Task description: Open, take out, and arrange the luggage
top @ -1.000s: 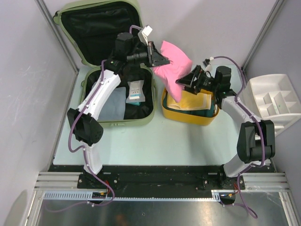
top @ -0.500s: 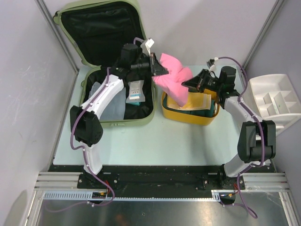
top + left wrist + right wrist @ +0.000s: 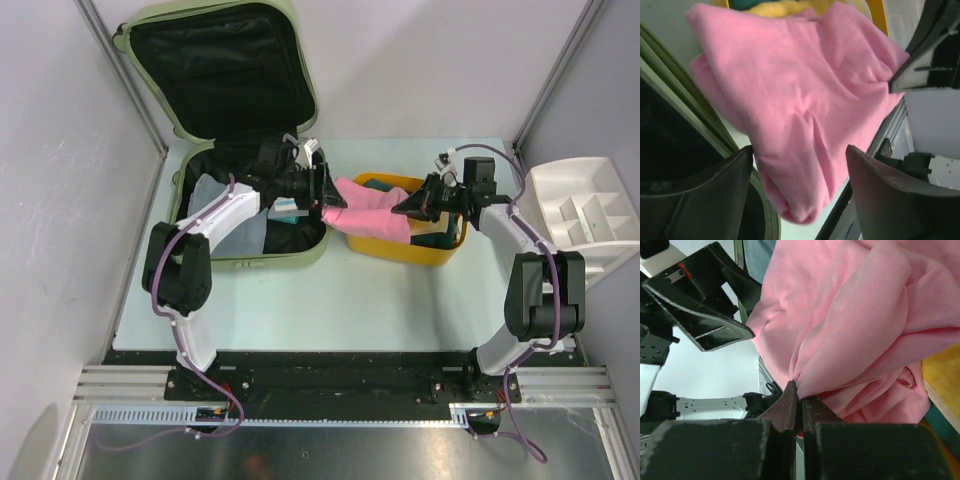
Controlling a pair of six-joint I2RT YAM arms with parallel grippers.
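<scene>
- The suitcase (image 3: 270,262) sits open at the back left of the counter (image 3: 330,300). Its base lies flat and the lid stands up against the back wall, black lining facing out.
- Just to the right of the suitcase is a yellow tub (image 3: 400,250). A pink cloth (image 3: 375,215) is draped across its left rim and sags down into it.
- The right pincer (image 3: 410,207) is clamped tight on the right side of that cloth. In its wrist view the fingertips (image 3: 790,405) are pressed together on a fold of pink fabric, pretty clear.
- The left pincer (image 3: 330,190) reaches over the suitcase's right edge, just at the cloth's left end. Its jaws are spread wide. In the wrist view the cloth (image 3: 800,110) hangs between the two fingers (image 3: 695,200), and neither one looks like it's squeezing it.
- A white tray (image 3: 580,210) with dividers sits off at the far right, well apart from the tub.
</scene>
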